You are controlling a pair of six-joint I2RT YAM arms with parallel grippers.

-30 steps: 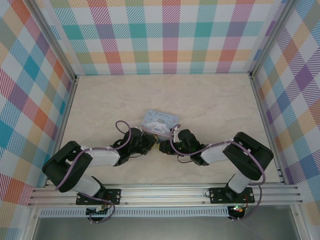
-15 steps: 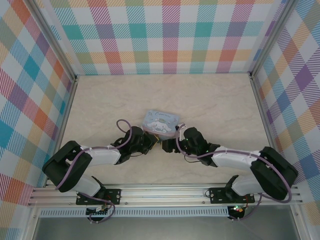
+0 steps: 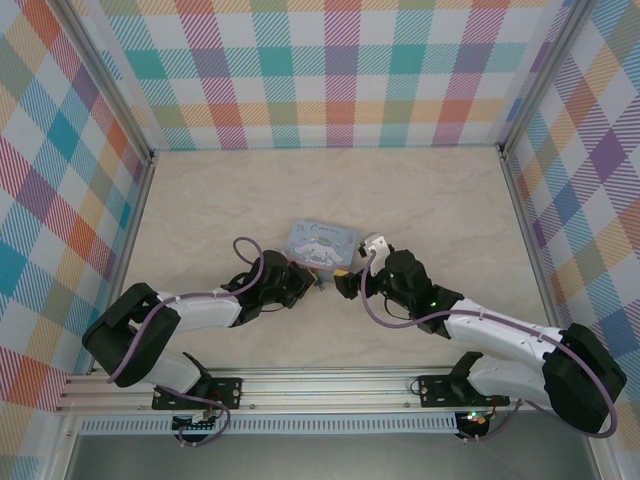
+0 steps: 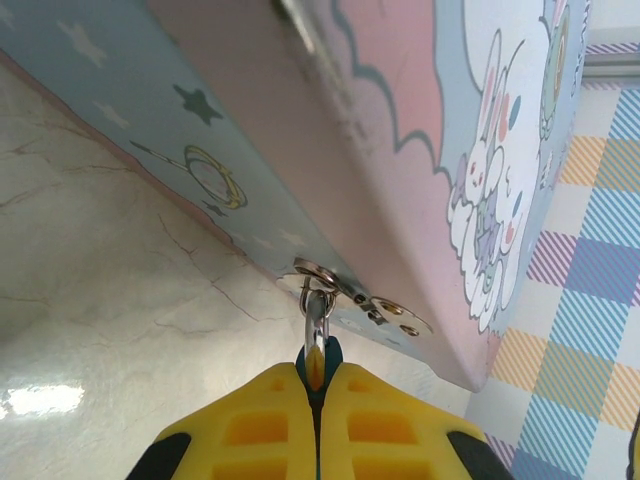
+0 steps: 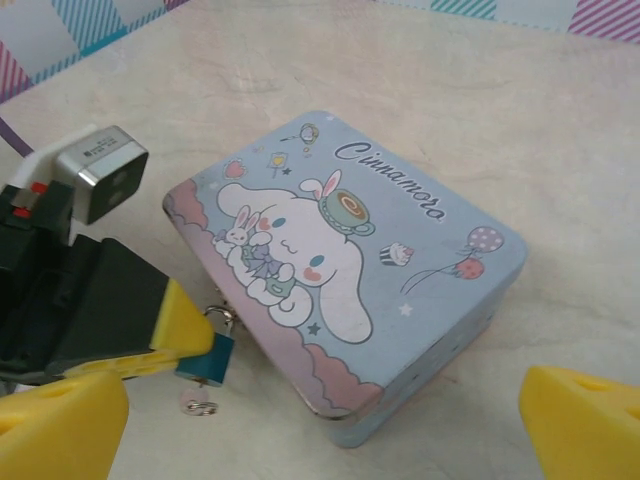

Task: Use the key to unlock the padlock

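I'm clenching my left tool (image 4: 318, 382) on the padlock (image 5: 208, 360), steadying its teal body against swinging while its shackle (image 4: 316, 320) is hanging through the hasp (image 4: 345, 288) of the tin (image 5: 350, 250), low by the surface (image 5: 520, 110). My right tool (image 3: 345, 283) is hovering released beside the tin, gripping nothing.

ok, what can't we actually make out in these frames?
- Body of the padlock: in the left wrist view it is buried between the yellow fingers of the left end effector; just a teal sliver shows.
- Keyhole, key: in the right wrist view a tiny ring lies under the padlock; too small to tell.
- Top view: padlock too small to pick out beside the tin.
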